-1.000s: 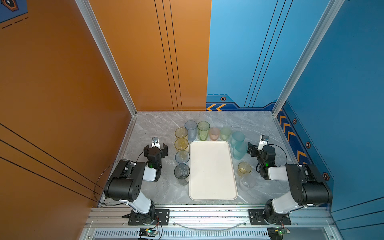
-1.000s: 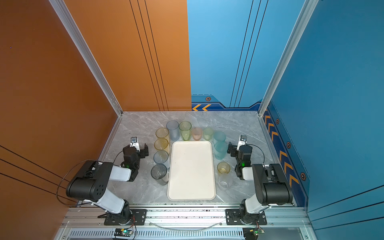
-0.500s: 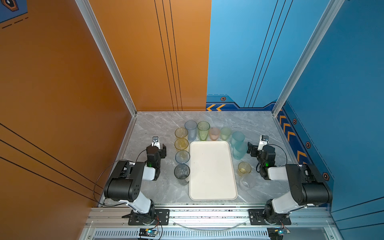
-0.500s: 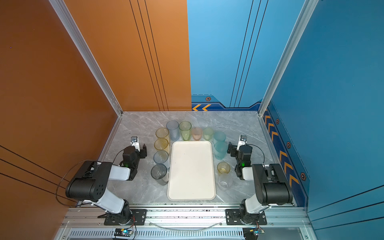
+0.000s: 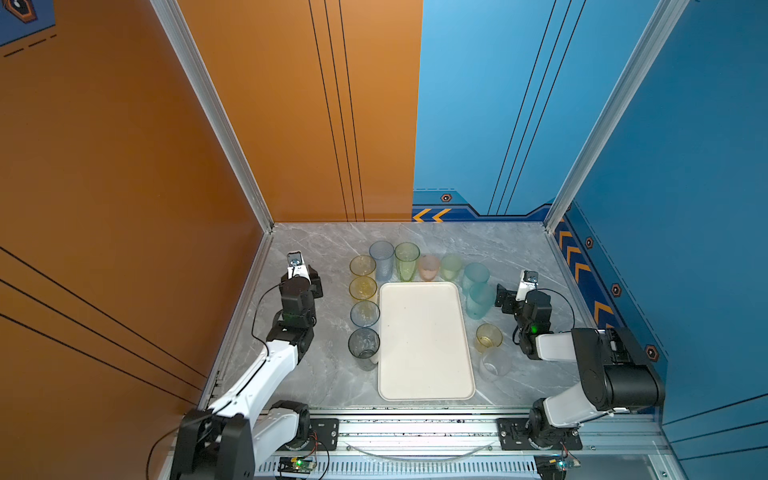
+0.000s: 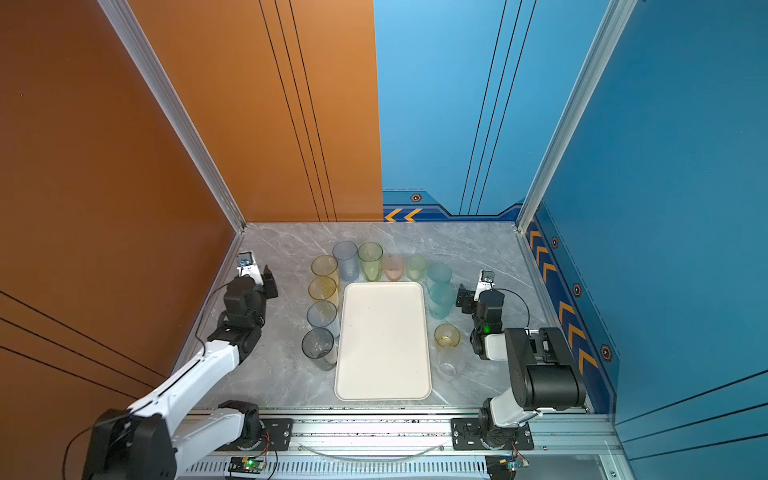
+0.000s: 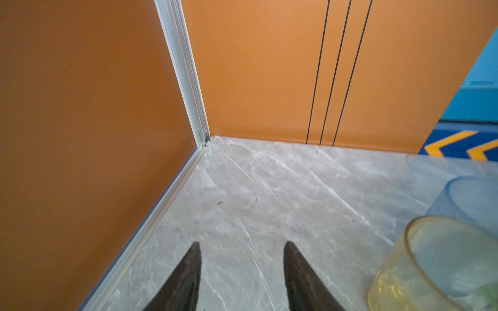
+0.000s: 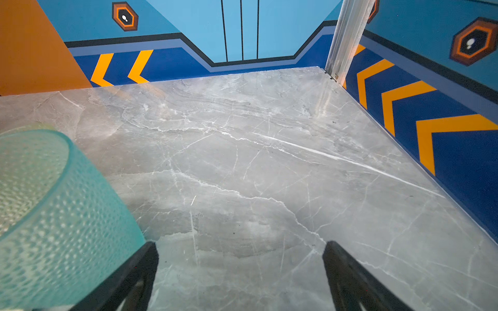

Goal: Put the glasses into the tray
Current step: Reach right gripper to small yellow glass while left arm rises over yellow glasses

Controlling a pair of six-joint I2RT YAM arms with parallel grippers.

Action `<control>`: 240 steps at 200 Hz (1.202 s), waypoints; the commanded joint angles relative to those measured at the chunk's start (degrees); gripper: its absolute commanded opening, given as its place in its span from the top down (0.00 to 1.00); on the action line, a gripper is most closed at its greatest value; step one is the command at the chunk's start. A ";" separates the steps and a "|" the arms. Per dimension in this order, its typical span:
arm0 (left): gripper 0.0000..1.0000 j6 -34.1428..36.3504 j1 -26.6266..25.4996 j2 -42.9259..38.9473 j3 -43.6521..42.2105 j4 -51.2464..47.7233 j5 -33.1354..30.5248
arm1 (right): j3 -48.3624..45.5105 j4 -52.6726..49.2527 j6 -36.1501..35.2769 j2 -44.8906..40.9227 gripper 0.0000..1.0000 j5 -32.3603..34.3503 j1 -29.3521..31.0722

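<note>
Cream tray (image 5: 424,340), glasses (image 5: 363,287) standing left, far and right of it (all on marble (image 5: 316,249)). My left gripper (image 7: 242,243) and right gripper (image 8: 241,243) gape, holding nothing.

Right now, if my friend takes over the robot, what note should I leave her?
Left gripper: open, empty, above bare table beside a yellow glass.
Right gripper: open, empty, beside a teal glass.
Tray: mid-table, nothing in it.
Glasses: all twelve stand on the table along the tray's left, far and right sides.
Done: nothing yet. Left: move every glass into the tray.
</note>
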 commanded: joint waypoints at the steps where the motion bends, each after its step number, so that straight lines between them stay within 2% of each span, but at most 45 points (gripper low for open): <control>1: 0.50 -2.15 -1.18 -5.92 4.45 -19.16 -4.26 | 0.74 -1.21 1.73 -1.57 0.07 0.69 -1.09; 23: 0.53 -2.09 -2.35 -8.87 10.33 -28.58 -5.28 | 1.12 -5.06 2.09 -5.26 0.10 1.47 -1.26; 46: 0.54 -2.74 -2.89 -8.21 17.55 -37.97 -3.91 | 4.22 -16.48 3.51 -13.38 0.16 3.57 -1.70; 63: 0.55 -3.48 -3.69 -6.34 21.65 -42.18 -3.07 | 10.02 -30.88 6.07 -20.36 0.24 4.32 -1.88; 82: 0.55 -4.17 -5.38 -3.76 25.19 -44.79 -2.90 | 20.76 -51.51 8.84 -25.23 0.32 3.85 -1.89; 119: 0.55 -3.37 -10.31 2.53 32.61 -48.31 -3.22 | 38.43 -82.75 7.79 -24.40 0.44 -1.88 -1.42; 143: 0.57 -3.41 -11.95 7.31 37.10 -50.56 -1.37 | 44.36 -98.12 9.47 -22.83 0.55 -5.41 -0.64; 196: 0.57 -4.10 -12.34 13.25 42.26 -52.52 2.92 | 42.32 -113.18 14.87 -24.86 0.66 -7.73 6.24; 240: 0.57 -4.14 -12.16 14.49 42.73 -53.56 5.36 | 37.50 -115.14 19.23 -23.38 0.71 -8.38 12.23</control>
